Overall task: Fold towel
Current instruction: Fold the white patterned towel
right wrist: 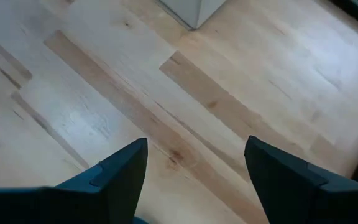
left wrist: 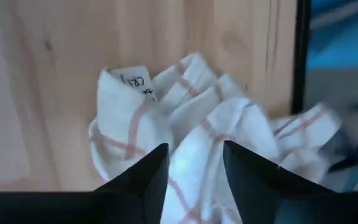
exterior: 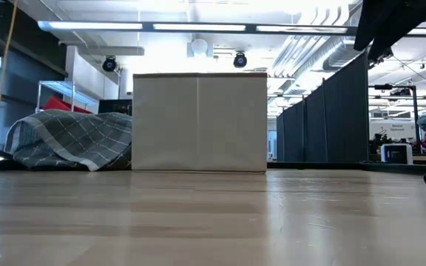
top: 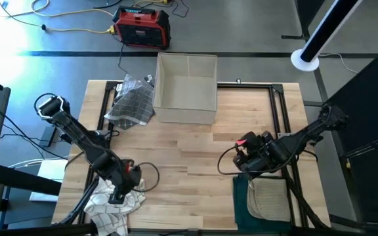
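Dark fingers (left wrist: 135, 180) of the left gripper (left wrist: 194, 155) are framing the wrist view, spread apart with a crumpled white towel (left wrist: 185, 124) showing in the gap between them — nothing is being pinched. That towel, white with thin red-orange stripes and a small tag, is lying bunched at the near left corner of the wooden table (top: 189, 151), partly spilling over its edge. From above, the left gripper (top: 120, 196) is hovering right over the towel (top: 107, 204), its arm reaching in diagonally from the far left.

Over at the near right, the right gripper (top: 245, 149) is hanging above bare wood, its fingers (right wrist: 120, 177) held wide apart and gripping nothing. Just in front of it, at the table's near right corner, a tan folded cloth (top: 268, 196) is lying on top of a dark green cloth (top: 241, 196).

Farther back, a beige open-topped box (top: 188, 88) is sitting at the far middle of the table; its inside is looking empty from above. Touching its left side, a grey checked cloth (top: 131, 101) is lying in a loose heap — the low view is showing that heap (exterior: 72, 140) pressed against the box wall (exterior: 198, 122).

Beyond the table, a red and black unit (top: 142, 27) is sitting on the floor among yellow cables.
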Robot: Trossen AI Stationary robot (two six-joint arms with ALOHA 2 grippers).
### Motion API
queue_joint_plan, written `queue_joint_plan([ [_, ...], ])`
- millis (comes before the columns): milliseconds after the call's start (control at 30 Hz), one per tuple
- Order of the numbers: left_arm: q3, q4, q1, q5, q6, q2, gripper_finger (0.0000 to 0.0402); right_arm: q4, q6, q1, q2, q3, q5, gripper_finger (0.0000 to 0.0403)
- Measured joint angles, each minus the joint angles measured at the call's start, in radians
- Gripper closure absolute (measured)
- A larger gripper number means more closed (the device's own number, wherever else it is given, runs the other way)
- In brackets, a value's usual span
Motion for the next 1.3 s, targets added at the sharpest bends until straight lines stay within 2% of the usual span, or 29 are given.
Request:
queue_joint_plan([
  [167, 0.002, -0.077, -0.019, 0.006, 0.188, 0.089, 0.0225, -0.003, -0.011, 0.000, 0.000, 0.000, -0.024, 0.0149],
  [233, 0.007, -0.119, -0.021, -0.025, 0.242, 0.117, 0.0223, -0.005, -0.012, 0.007, 0.000, 0.000, -0.037, 0.0149],
  [367, 0.007, -0.128, -0.020, -0.081, 0.255, 0.152, 0.0223, -0.009, -0.011, 0.028, 0.000, 0.000, -0.047, 0.0149],
  [567, 0.007, -0.102, -0.002, -0.046, 0.298, 0.203, 0.0230, -0.011, 0.008, 0.057, 0.000, 0.000, -0.031, 0.0149],
  [667, 0.007, -0.097, 0.053, -0.032, 0.241, 0.210, 0.0269, -0.012, 0.013, 0.065, 0.000, 0.000, 0.002, 0.0149],
  [800, 0.006, -0.075, 0.150, 0.036, 0.192, 0.210, 0.0376, -0.015, 0.016, 0.065, 0.000, 0.000, 0.045, 0.0149],
  [833, 0.006, -0.064, 0.181, 0.046, 0.180, 0.209, 0.0388, -0.015, 0.016, 0.063, 0.000, 0.000, 0.059, 0.0149],
  [1000, 0.076, 0.018, 0.337, 0.010, 0.170, 0.207, 0.0394, -0.014, 0.015, 0.048, 0.001, 0.000, 0.081, 0.0149],
  [1200, 0.271, 0.160, 0.521, -0.069, 0.263, 0.206, 0.0399, -0.013, 0.004, 0.026, 0.001, 0.000, 0.084, 0.0149],
  [1300, 0.397, 0.177, 0.597, -0.116, 0.281, 0.206, 0.0400, -0.011, 0.004, 0.019, 0.001, -0.001, 0.089, 0.0149],
])
